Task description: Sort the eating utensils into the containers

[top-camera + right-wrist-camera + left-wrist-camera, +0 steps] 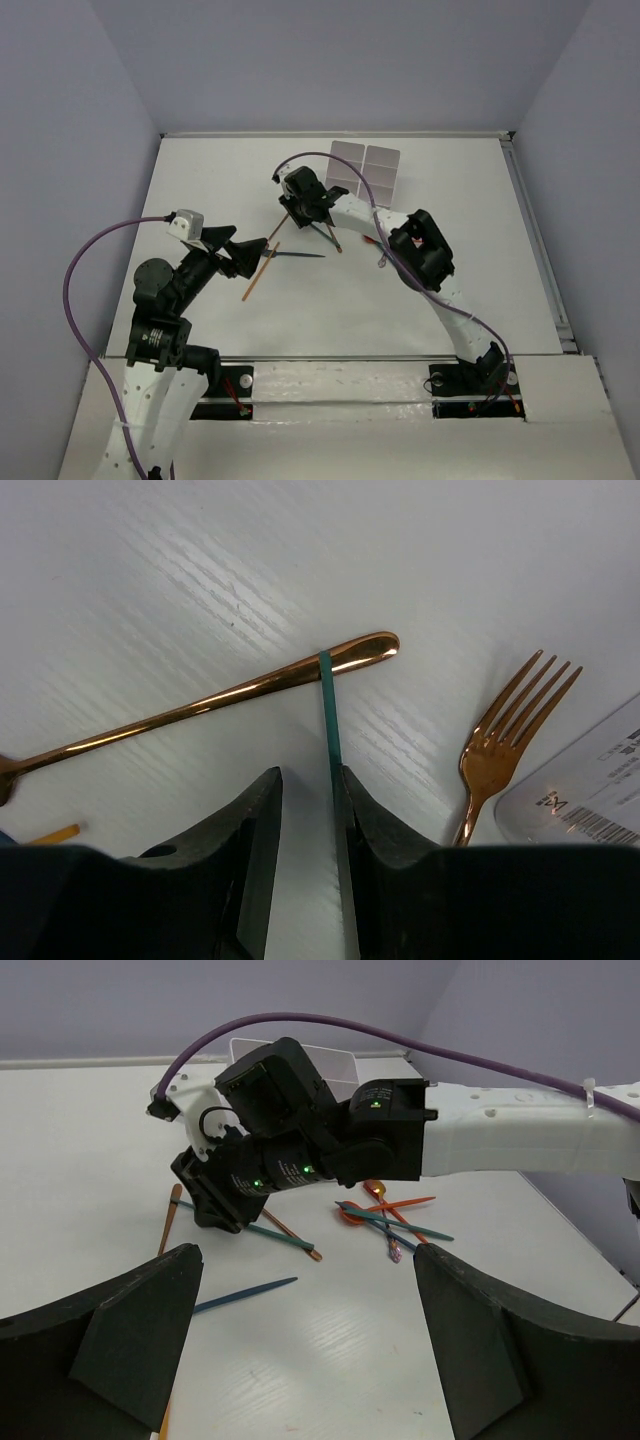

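Teal utensil handle (328,700) lies between right pincer's (308,780) narrow-set jaws; left pincer (308,1260) gapes wide

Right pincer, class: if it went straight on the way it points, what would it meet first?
Probably the tabletop, just beyond the teal utensil between its fingers.

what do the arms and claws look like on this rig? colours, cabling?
White links with black joint housings on both the left arm and right arm, and a purple cable looping along each. The left claw and right claw have matte black, wedge-shaped fingers. Small green lights glow on the right wrist.
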### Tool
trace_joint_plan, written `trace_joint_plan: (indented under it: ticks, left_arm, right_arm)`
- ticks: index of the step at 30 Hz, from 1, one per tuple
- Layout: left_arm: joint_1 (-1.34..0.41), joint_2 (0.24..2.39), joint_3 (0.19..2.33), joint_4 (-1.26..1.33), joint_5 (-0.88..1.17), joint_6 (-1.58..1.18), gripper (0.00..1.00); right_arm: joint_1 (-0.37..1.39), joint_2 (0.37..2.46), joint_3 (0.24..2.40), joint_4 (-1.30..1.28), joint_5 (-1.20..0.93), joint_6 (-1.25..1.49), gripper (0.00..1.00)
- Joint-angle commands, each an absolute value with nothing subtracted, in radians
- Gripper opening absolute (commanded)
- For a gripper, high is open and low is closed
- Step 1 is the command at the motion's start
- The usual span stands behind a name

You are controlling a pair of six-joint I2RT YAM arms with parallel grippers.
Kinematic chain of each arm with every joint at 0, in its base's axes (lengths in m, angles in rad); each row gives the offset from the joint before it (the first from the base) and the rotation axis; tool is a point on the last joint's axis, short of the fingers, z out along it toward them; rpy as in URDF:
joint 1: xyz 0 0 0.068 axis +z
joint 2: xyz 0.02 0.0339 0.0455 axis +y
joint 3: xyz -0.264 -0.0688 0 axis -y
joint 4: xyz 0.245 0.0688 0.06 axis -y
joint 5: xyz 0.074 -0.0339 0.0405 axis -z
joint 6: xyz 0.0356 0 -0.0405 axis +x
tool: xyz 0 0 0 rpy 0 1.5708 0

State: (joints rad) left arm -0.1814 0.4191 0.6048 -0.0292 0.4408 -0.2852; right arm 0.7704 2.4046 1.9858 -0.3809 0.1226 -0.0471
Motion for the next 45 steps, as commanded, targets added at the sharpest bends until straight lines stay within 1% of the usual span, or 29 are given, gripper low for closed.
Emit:
trace_joint_plan:
  ticks: [1, 12, 19, 21, 24, 26, 27, 28, 30, 31, 37, 40, 45]
  left_arm:
    - [-0.183, 0.430, 0.647, 0.008, 0.451, -0.271, 0.99]
    - [-0.183, 0.442, 0.649, 0.014, 0.456, -0.273, 0.99]
    - [-0.183, 0.440, 0.649, 0.015, 0.456, -0.272, 0.99]
    - [-0.183, 0.440, 0.649, 0.015, 0.456, -0.272, 0.99]
    - [-0.183, 0.439, 0.647, 0.017, 0.457, -0.272, 0.99]
    - [-0.183, 0.439, 0.647, 0.015, 0.454, -0.272, 0.99]
    - [-0.183, 0.437, 0.647, 0.015, 0.454, -0.272, 0.99]
    - [-0.183, 0.437, 0.647, 0.015, 0.454, -0.273, 0.99]
    - [-0.183, 0.434, 0.647, 0.017, 0.454, -0.273, 0.99]
    - [-0.183, 0.436, 0.647, 0.015, 0.454, -0.273, 0.99]
    - [-0.183, 0.431, 0.647, 0.017, 0.454, -0.275, 0.99]
    - [-0.183, 0.430, 0.647, 0.015, 0.456, -0.275, 0.99]
    - [-0.183, 0.433, 0.649, 0.014, 0.454, -0.273, 0.99]
  right_arm:
    - [0.755, 2.425, 2.037, -0.402, 0.103, -0.046, 0.34]
    - [0.736, 2.401, 1.983, -0.364, 0.081, -0.026, 0.33]
    - [0.716, 2.433, 2.014, -0.393, 0.040, -0.020, 0.33]
    - [0.716, 2.437, 2.013, -0.399, 0.031, -0.018, 0.31]
    - [0.716, 2.438, 2.008, -0.410, 0.009, -0.014, 0.20]
    - [0.716, 2.428, 1.996, -0.414, 0.008, -0.014, 0.17]
    - [0.716, 2.422, 1.988, -0.411, 0.008, -0.014, 0.17]
    - [0.716, 2.416, 1.980, -0.410, 0.008, -0.015, 0.13]
    - [0.716, 2.395, 1.961, -0.406, 0.008, -0.018, 0.07]
    - [0.716, 2.385, 1.954, -0.405, 0.008, -0.020, 0.07]
    - [0.716, 2.283, 1.893, -0.360, 0.008, -0.028, 0.07]
    - [0.716, 2.193, 1.849, -0.273, -0.032, -0.025, 0.07]
    - [0.716, 2.050, 1.780, -0.115, -0.038, -0.002, 0.07]
